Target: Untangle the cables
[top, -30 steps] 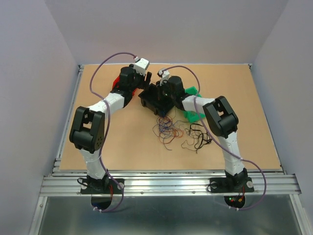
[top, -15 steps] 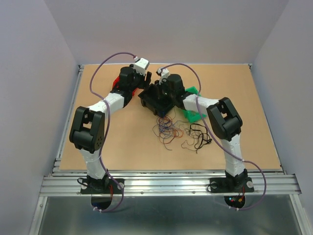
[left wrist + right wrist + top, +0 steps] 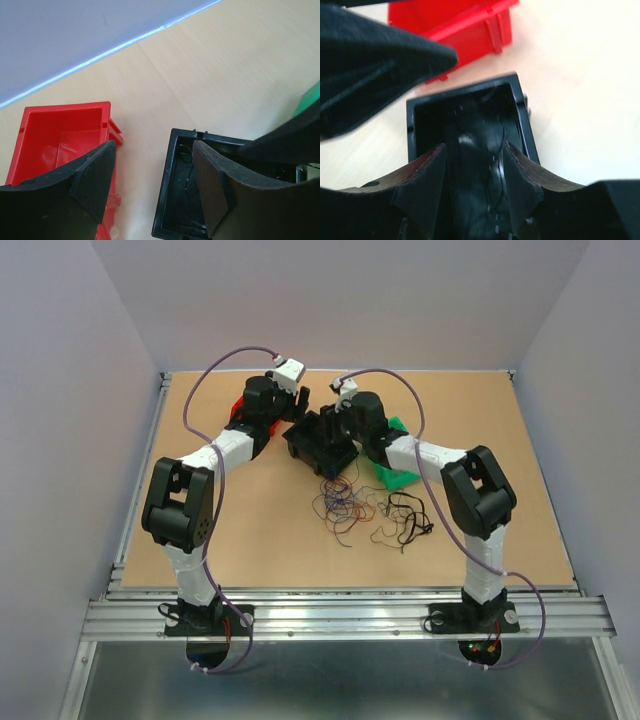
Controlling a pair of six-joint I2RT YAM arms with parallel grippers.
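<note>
The cables (image 3: 362, 510) lie on the table (image 3: 250, 540) as a loose, flat tangle of thin curly wires. The black ones are more to the right, and the bluish and orange-brown ones more to the left. The tangle sits in front of the three bins, on the near side of them, and apart from both grippers.

The left gripper (image 3: 152, 167) is at the far part of the table. Its fingers (image 3: 95, 175) are wide open and they grip nothing. Through the gap its camera sees bare table, with the red bin (image 3: 60, 130) on one side and the black bin (image 3: 167, 200) on the other side.

The right gripper (image 3: 474, 152) hangs above the black bin and points mostly level, tipped only slightly down. Its fingers (image 3: 422, 182) are apart (less wide than the left ones) and I see nothing clamped between them. Inside the black bin there is one thin dark strand (image 3: 502, 142), curved, lying against the bottom near the wall. If it touches a finger, I cannot tell, because the picture is blurred there.

In the top view the two grippers are near each other, with the black bin between and below them. The green bin (image 3: 395, 476) stands just beside the black bin, partly hidden under the right arm.
</note>
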